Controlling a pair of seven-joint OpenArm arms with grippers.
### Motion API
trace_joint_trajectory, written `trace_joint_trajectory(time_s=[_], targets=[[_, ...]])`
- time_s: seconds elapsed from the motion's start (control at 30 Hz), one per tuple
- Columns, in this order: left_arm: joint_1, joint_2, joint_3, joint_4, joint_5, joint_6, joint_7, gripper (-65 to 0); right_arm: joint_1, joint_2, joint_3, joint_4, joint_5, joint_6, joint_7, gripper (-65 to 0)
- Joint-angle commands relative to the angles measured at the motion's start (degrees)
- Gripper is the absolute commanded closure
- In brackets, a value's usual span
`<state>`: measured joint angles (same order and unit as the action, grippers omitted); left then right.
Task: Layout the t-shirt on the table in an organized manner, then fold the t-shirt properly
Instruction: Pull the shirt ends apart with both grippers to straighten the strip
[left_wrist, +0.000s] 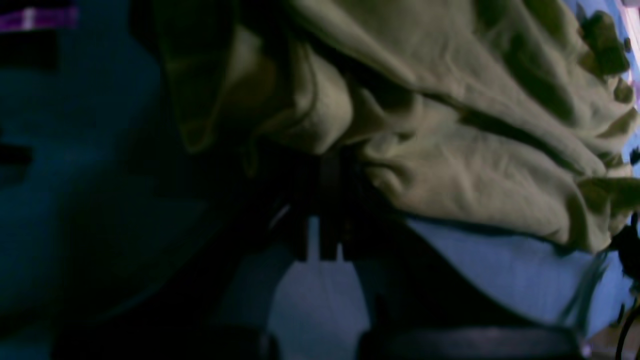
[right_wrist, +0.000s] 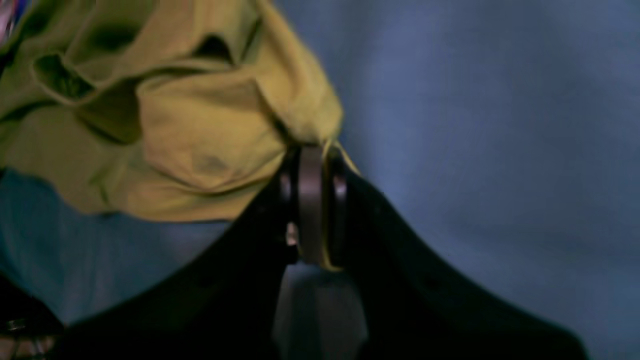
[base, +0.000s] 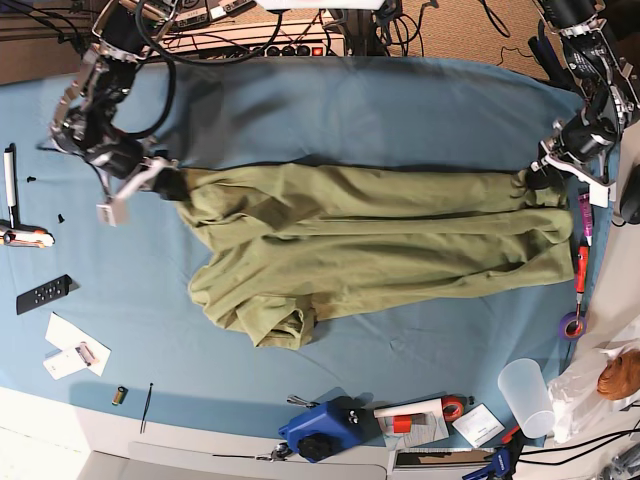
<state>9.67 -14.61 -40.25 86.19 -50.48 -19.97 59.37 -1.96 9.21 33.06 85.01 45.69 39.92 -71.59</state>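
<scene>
1. The t-shirt is lying stretched across the middle of the blue desk, still rumpled, with a bunched clump at its near edge.
2. The right hand is pinching one end of the fabric, jaws clamped on a fold.
3. The left hand is sitting at the opposite end; it reads as closed on the cloth, though its wrist view is too dark to confirm.
4. The layout step is under way; folding is not yet begun.
5. Next, the hands probably need to pull apart and flatten the wrinkles.
</scene>
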Motion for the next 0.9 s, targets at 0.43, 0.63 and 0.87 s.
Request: trace_joint_trajectory(time_s=[0.43,0.63,0.87], targets=[[4.74,-0.68,-1.25,0.57,-2.29,-0.68,5.18,0.0,-1.22,1.25,4.94,0.87,5.09,0.08,-2.27,0.0],[4.92,-1.97,-3.17,0.57,-2.29,-1.01,5.20,0.0,-1.22,1.29,9.44,0.92,5.09,0.08,-2.12,0.0],[4.94,-2.54,-3.17,0.57,-2.29,-1.09,5.35,0.0,-1.55,1.33,10.73,0.92,7.06,0.08,-4.07,0.0]])
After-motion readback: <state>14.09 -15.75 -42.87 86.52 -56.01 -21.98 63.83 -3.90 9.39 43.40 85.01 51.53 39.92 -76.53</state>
